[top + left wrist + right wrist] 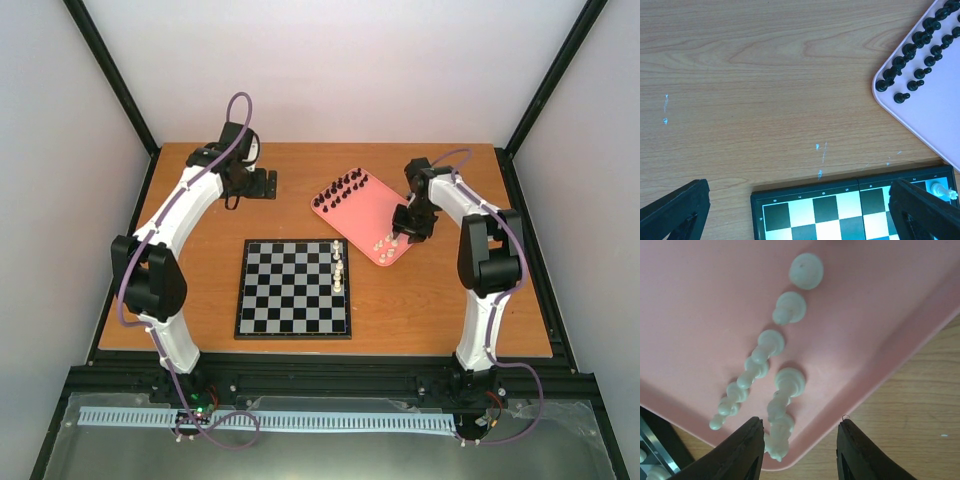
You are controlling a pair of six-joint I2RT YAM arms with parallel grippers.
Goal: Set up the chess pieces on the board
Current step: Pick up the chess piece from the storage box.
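right fingers (742, 455) half-open astride a white piece (780, 435) on the tray (880, 315), set to pinch; left fingers (675, 212) wide beside the board (805, 212).

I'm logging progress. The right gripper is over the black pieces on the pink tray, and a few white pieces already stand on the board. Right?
No: the right wrist view shows the right gripper over cream-white pieces on the pink tray, not black ones. The rest holds.

Right pincer (397, 238) hovers over white pieces (383, 244) on pink tray (362, 214)
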